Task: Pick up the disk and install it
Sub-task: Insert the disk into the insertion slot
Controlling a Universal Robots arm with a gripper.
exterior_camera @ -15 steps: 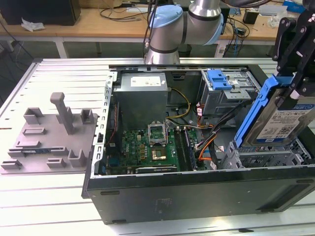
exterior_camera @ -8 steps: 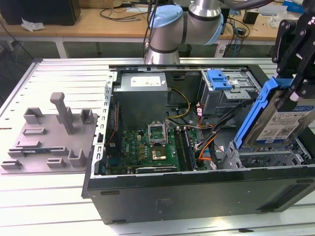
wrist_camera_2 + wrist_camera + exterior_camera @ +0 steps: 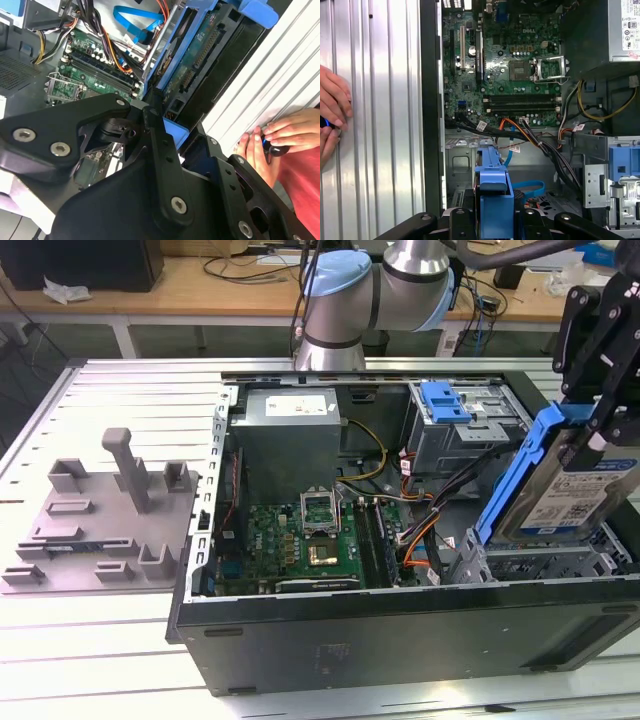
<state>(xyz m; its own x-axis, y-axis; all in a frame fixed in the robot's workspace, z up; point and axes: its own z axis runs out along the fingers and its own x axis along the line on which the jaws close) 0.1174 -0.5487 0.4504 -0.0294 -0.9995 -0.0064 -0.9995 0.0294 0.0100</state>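
Table (image 3: 130,400) is carrying one computer case (image 3: 400,640) and one grey fixture plate (image 3: 105,515). Case is housing one motherboard (image 3: 300,535), one power-supply box (image 3: 290,435), one blue caddy (image 3: 445,402). One disk (image 3: 575,495) is showing.

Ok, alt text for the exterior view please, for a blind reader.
The gripper holds the disk, tilted in its blue frame, over the drive bay at the exterior view's right end of an open computer case. A green motherboard lies inside, and a grey fixture sits at the exterior view's left.
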